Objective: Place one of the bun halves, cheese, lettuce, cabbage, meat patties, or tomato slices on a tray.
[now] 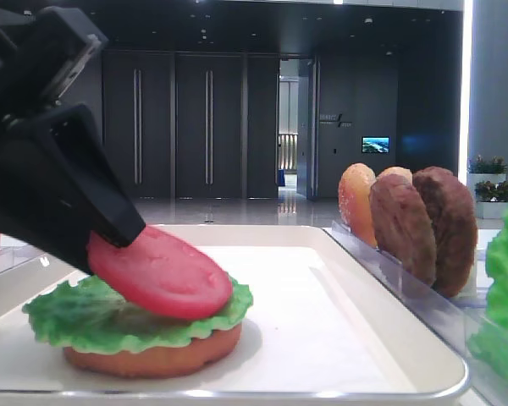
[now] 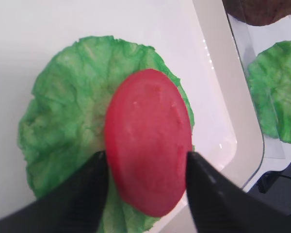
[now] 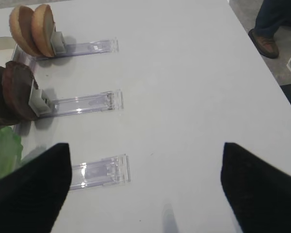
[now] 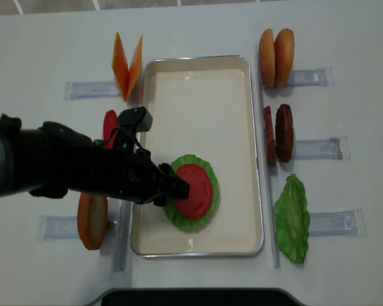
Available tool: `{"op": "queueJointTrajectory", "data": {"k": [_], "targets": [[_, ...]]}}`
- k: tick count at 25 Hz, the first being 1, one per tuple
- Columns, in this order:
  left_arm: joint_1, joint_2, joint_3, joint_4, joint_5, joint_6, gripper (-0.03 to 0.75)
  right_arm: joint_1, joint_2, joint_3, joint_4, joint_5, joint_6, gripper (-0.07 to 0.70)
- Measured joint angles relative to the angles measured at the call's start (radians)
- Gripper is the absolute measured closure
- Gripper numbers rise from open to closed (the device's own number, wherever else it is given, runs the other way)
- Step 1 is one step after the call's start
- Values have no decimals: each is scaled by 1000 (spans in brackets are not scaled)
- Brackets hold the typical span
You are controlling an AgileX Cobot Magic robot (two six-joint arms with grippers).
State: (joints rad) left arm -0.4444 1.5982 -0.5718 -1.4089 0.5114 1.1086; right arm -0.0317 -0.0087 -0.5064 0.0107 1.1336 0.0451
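A white table [image 4: 198, 25] holds the tray [image 4: 198, 76]; behind it lies a dark hall with tall doors [image 1: 178, 127]. The tomato slice [image 2: 148, 141] rests tilted on the lettuce [image 2: 63, 126], between the left gripper [image 2: 145, 170]'s parted fingers. The right gripper [image 3: 145, 189] is spread wide.

My left arm [image 4: 70, 169] reads as matte black all over, a chunky, angular housing with a small pale-edged block on top near the wrist. Its left gripper [image 2: 145, 194] ends in two flat, wedge-shaped black fingers [image 2: 75, 199]. The right gripper [image 3: 145, 194] shows the same plain black pads [image 3: 29, 189]. I can't make out screws or markings; everything's too dark.
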Motion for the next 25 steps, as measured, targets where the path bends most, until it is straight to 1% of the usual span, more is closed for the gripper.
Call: {"op": "queueJointTrajectory", "data": {"k": [2,3,4,6,8,11,13,14,16,17,19,22,25], "targets": [[0,-10,-5,24,-24,-25,134,0,0,0,0,0,0,39],[0,-22,-10,45,-42,-55,89,0,0,0,0,0,0,39],[0,-38,-18,80,-56,-87,65,0,0,0,0,0,0,39],[0,-73,-40,164,-69,-181,37,0,0,0,0,0,0,39],[0,-111,-75,260,-71,-266,28,0,0,0,0,0,0,39],[0,-155,-145,398,-47,-395,24,0,0,0,0,0,0,40],[1,-180,-192,512,-19,-498,24,0,0,0,0,0,0,40],[10,-191,-215,588,1,-559,24,0,0,0,0,0,0,40],[35,-208,-254,766,58,-694,24,0,0,0,0,0,0,40],[54,-214,-273,849,97,-771,24,0,0,0,0,0,0,40],[92,-227,-305,1036,181,-889,24,0,0,0,0,0,0,40],[155,-251,-345,1243,323,-1018,24,0,0,0,0,0,0,40],[222,-283,-372,1399,435,-1109,24,0,0,0,0,0,0,40]]}}
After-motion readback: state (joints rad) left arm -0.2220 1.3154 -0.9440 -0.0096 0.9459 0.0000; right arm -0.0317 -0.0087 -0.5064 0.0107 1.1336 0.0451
